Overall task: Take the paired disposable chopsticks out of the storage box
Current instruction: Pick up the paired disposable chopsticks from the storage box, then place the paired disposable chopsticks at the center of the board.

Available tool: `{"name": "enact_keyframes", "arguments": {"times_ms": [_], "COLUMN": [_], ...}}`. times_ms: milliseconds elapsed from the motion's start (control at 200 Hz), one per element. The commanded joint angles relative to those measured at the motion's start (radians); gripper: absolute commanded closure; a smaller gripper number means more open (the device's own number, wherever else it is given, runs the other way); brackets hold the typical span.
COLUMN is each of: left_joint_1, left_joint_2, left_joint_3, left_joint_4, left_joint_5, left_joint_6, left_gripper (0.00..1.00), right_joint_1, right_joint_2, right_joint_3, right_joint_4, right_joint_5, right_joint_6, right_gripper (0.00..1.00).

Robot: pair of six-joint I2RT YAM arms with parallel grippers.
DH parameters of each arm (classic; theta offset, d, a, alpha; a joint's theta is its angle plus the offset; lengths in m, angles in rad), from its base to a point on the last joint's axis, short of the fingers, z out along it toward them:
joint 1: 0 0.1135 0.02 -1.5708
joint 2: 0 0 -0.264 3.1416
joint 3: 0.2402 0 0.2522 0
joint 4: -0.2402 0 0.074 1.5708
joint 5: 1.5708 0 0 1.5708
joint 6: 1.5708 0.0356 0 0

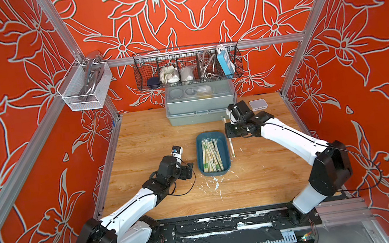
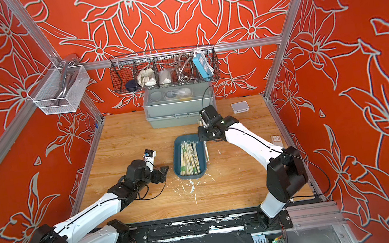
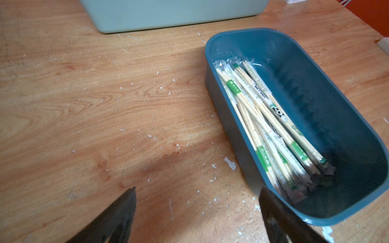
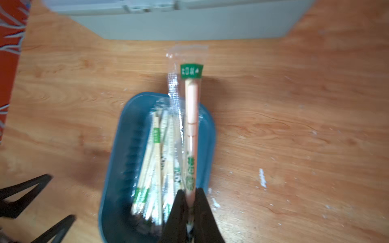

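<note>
Chopstick pair [image 4: 191, 109], probably light, stiff and wrapper-slick, sits pinched near one end in right gripper [image 4: 190, 199], just right of storage box [image 1: 215, 173] at frame centre; other pairs [image 1: 211, 155] lie inside; left gripper [image 3: 197, 190] gapes empty.

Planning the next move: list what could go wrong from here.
The right claw pinches the wrapped chopstick pair at one narrow spot, so it may swivel or slip out. The open left claw sits close by the blue storage box; a careless move could shove it.
</note>
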Motion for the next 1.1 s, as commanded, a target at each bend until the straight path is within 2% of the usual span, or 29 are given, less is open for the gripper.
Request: {"name": "enact_keyframes", "arguments": {"times_ms": [0,185,556,971,1096], "left_joint_1": [0.006,0.006,0.006,0.005,0.006], "left_joint_2": [-0.022,-0.013,-0.007,0.0,0.002], "left_joint_3": [-0.007,-0.006,-0.001,0.003,0.003], "left_joint_4": [0.021,0.029,0.021,0.018,0.017], "left_joint_5": [0.012,0.025,0.02,0.02,0.02], "left_joint_6": [-0.005,-0.009,-0.005,-0.005,-0.005], "left_gripper": [0.09,0.09,0.09,0.09,0.09], "right_joint_1": [-0.036,-0.038,-0.039,-0.045,-0.045], "right_joint_2": [-0.01,0.059,0.235,0.323,0.325], "right_joint_3": [-0.092,-0.136,-0.109,-0.113,-0.119], "right_joint_4": [0.016,0.049,0.117,0.137,0.146], "right_joint_5": [0.0,0.015,0.031,0.05,0.063], "right_joint_6": [0.015,-0.013,-0.028,0.004,0.01], "right_gripper": [1.0,1.0,0.99,0.98,0.94]}}
